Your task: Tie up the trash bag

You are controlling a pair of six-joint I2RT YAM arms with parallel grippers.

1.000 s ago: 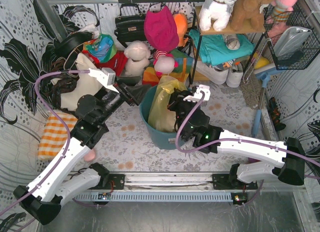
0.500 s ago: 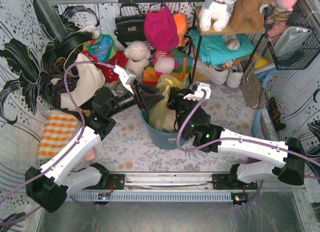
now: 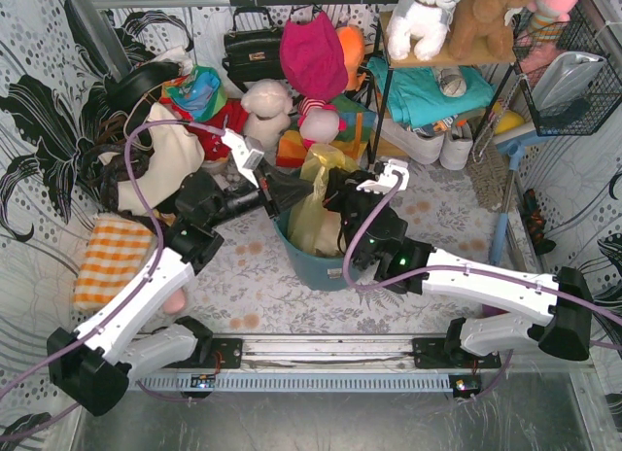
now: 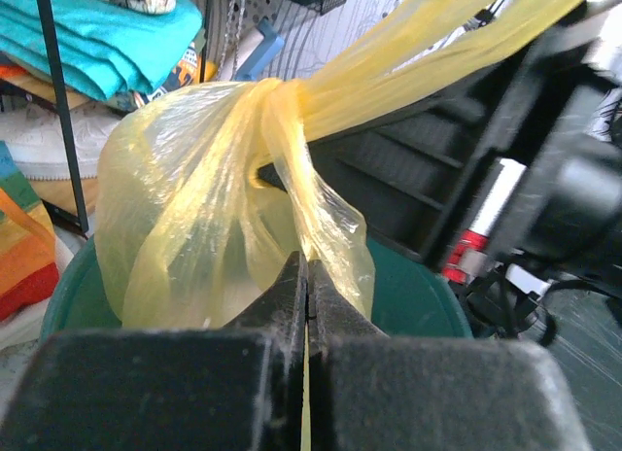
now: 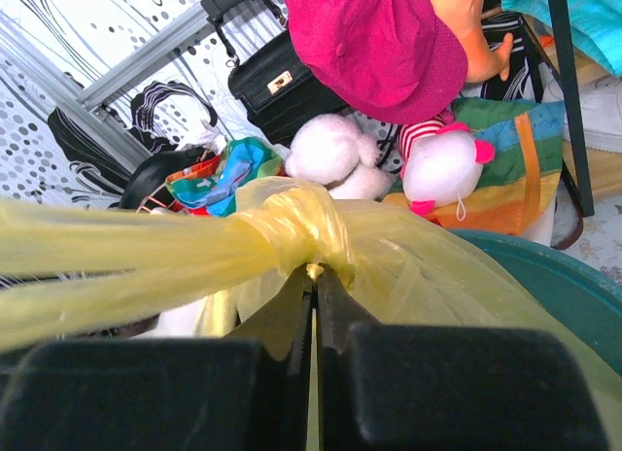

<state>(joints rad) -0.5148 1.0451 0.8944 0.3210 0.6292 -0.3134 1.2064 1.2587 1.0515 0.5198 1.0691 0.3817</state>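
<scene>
Gripping confirmed on both sides: the left gripper (image 4: 306,268) has its jaws pressed together with a sliver of yellow film caught between them. The right gripper (image 5: 313,276) is closed the same way, a thin yellow line showing in the seam between its fingers. Both hold the trash bag (image 3: 313,203), which sits in the teal bin (image 3: 309,266) at mid-table, its top gathered above the rim between the two grippers. Right wrist view: a knot (image 5: 292,227) sits in the neck of the bag just above the fingertips, and a twisted tail runs from it off to the left edge. Left wrist view: same knot at upper centre, tail stretched up and to the right across the dark body of the right arm; a loose flap of film hangs down onto the left fingertips. Writing: a red-and-white patch (image 4: 473,252) on the right arm is blurred, unreadable. A black handbag (image 5: 277,77) behind the bin carries a gold clasp (image 5: 281,81); any mark on it is too small to read. A pink hat (image 5: 379,43) hangs beside the handbag, with a white plush toy (image 5: 330,152) below it. An orange checked cloth (image 3: 112,261) lies on the table left of the left arm.
</scene>
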